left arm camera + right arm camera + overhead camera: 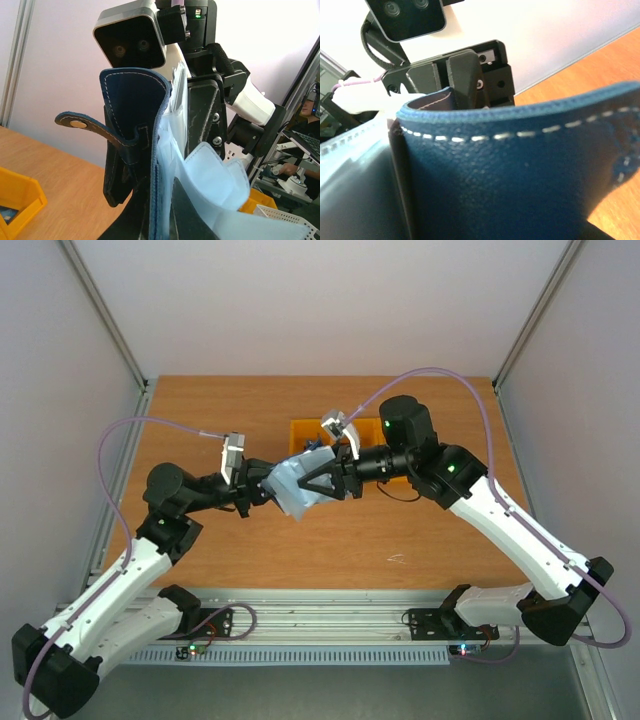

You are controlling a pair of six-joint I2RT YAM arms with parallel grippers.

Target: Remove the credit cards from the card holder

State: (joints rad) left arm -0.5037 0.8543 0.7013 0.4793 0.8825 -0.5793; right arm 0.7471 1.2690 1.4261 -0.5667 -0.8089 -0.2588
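The card holder (pixel 293 488) is held up over the middle of the table between both arms. Its navy cover (pixel 132 107) with the snap tab (pixel 77 123) curls left, and the pale clear sleeves (pixel 215 175) fan right. My left gripper (pixel 266 491) is shut on the holder's lower edge, with dark fingers (pixel 202 225) either side of it. My right gripper (pixel 320 482) straddles the holder's top edge, one black finger (pixel 116 175) behind the cover and one beside the sleeves. The navy cover (pixel 520 175) fills the right wrist view and hides those jaws. No credit cards show.
An orange bin (pixel 303 428) stands behind the holder on the wooden table (pixel 200 410), and its corner (pixel 22 197) shows in the left wrist view. More orange plastic (pixel 397 480) lies under the right arm. A white mesh basket (pixel 285 217) sits off to the right.
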